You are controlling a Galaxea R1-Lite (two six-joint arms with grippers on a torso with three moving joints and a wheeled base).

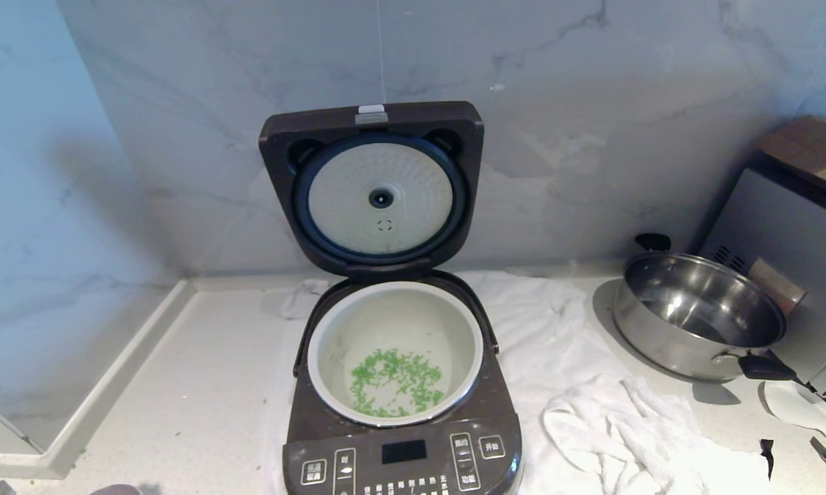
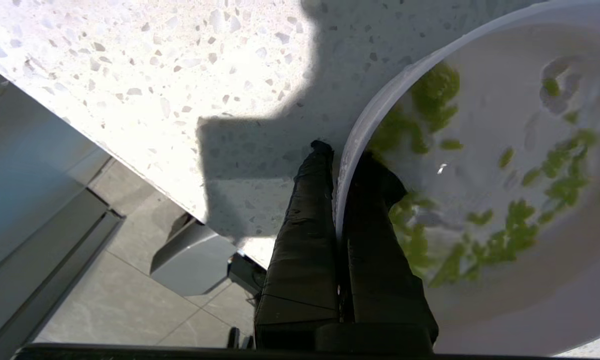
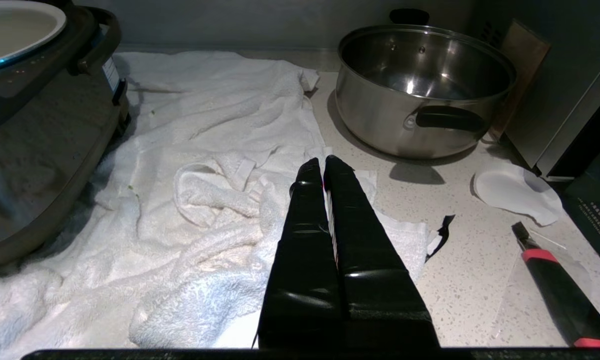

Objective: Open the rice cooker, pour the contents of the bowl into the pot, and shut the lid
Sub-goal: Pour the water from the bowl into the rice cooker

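The counter [image 1: 199,385] is pale speckled stone set against a marbled wall; every position below refers to the rice cooker [image 1: 399,440]. The rice cooker stands at the centre of the counter on a white towel [image 1: 591,426], which spreads out to its right. The lid [image 1: 375,185] is raised upright behind the cooker body, its round off-white inner plate facing forward. The pot [image 1: 395,350] sits inside the cooker body, white rim exposed, with chopped green bits [image 1: 395,381] scattered on its bottom. A steel pan [image 1: 698,316] with black handles stands well to the right of the rice cooker, past the towel, on bare counter.

The bowl [image 2: 504,190] appears in the left wrist view and just barely in the head view, above the counter near its front edge; its distance from the rice cooker cannot be told. Green bits cling to its white inside. The left gripper [image 2: 337,165] pinches the bowl's rim, one finger outside the wall and one inside.

The right gripper [image 3: 323,165] hangs over the rumpled towel to the right of the rice cooker, fingers pressed together and holding nothing.
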